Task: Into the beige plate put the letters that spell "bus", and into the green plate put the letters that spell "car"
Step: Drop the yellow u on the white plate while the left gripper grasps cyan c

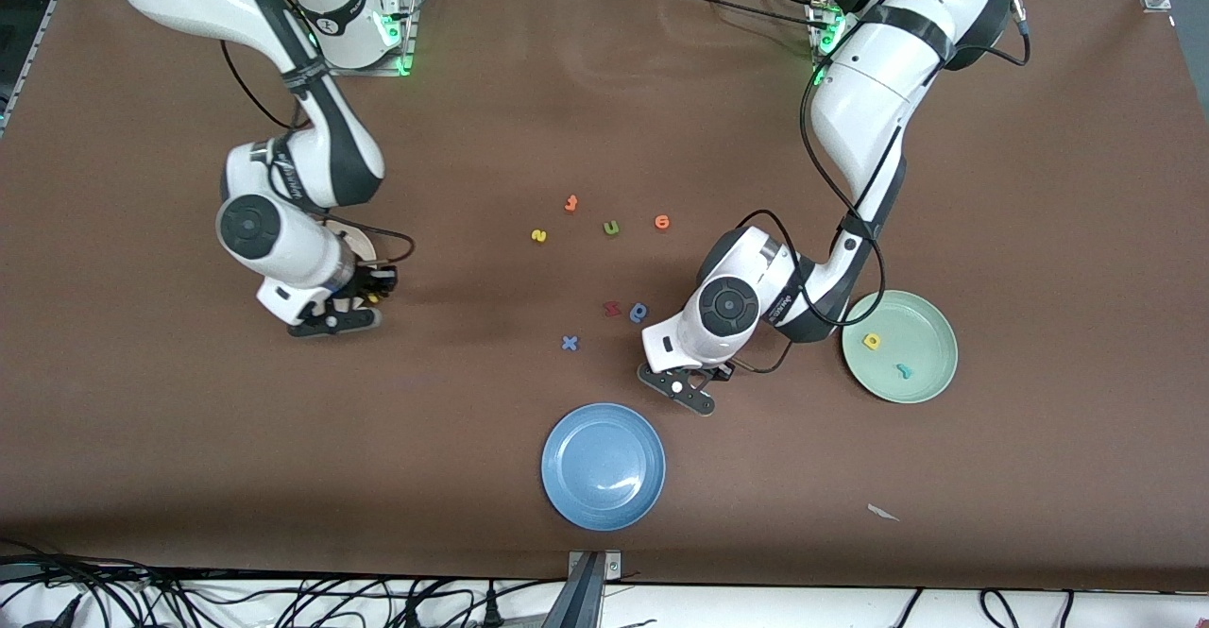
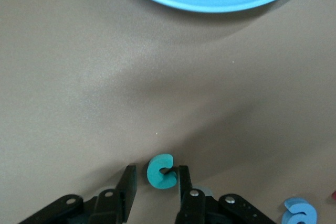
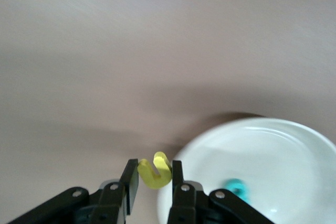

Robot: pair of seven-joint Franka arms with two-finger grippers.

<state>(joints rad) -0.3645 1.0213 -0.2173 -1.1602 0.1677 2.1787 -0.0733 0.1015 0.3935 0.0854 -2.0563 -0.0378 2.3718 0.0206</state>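
Brown table (image 1: 1039,184) carries three plates; right hand (image 3: 152,179) grips one yellow u (image 3: 155,170), left hand (image 2: 156,184) half-closed around one teal c (image 2: 159,171).

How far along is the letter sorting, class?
Done: a yellow a and teal r lie in the green plate; a teal letter lies in the beige plate. In hand: right gripper holds the yellow u; left gripper closes around the teal c. Left: the yellow, green, orange, red and blue letters loose on the table.

A blue plate (image 1: 603,466) lies nearest the front camera, with green u (image 1: 611,228) and orange letters (image 1: 570,203) farther away.
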